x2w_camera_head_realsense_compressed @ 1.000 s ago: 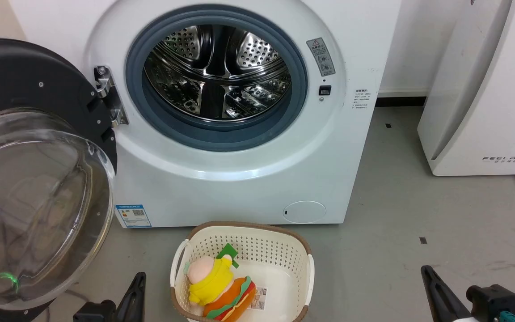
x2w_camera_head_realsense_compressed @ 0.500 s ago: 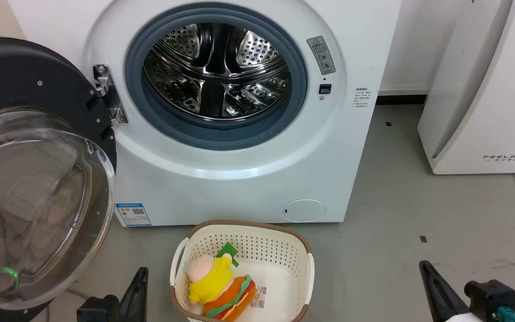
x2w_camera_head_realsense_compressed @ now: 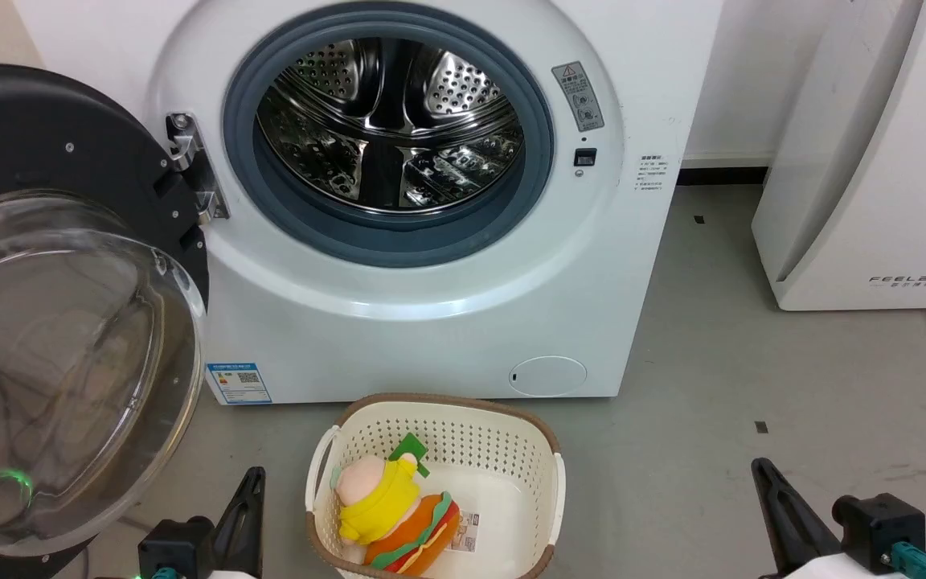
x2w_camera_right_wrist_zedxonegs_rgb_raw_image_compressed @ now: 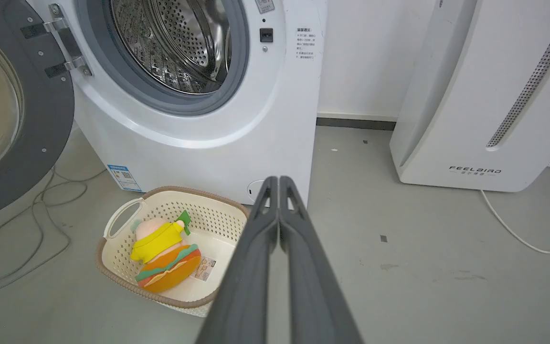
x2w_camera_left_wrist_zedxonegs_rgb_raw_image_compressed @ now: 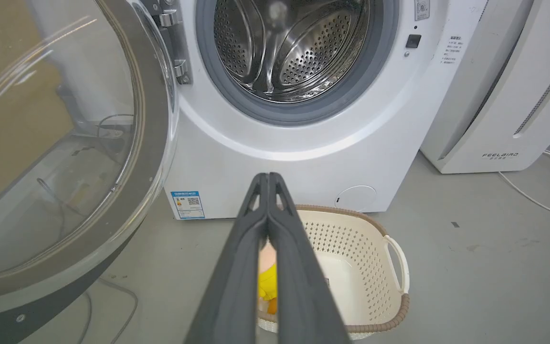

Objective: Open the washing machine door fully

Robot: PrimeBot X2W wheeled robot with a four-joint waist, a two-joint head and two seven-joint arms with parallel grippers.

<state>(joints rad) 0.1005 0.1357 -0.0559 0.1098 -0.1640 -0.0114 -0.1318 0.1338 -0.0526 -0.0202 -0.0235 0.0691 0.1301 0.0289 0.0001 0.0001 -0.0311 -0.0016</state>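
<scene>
As one door (x2w_camera_head_realsense_compressed: 69, 322) gapes: one basket (x2w_camera_head_realsense_compressed: 440, 401), one toy (x2w_camera_head_realsense_compressed: 395, 515).

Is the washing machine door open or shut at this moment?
Open. The washing machine door is swung out to the left on its hinge, leaving the steel drum and grey gasket exposed.

Shiny perforated steel drum (x2w_camera_head_realsense_compressed: 387, 121) (mirror-bright), matt grey rubber gasket (x2w_camera_head_realsense_compressed: 399, 241), clear glass door window (x2w_camera_head_realsense_compressed: 53, 362), perforated plastic basket (x2w_camera_head_realsense_compressed: 463, 438).

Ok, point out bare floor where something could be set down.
Free: the grey floor between the washing machine and the white appliance, and right of the basket. Crowded: left, under the open washing machine door, where cables lie.
</scene>
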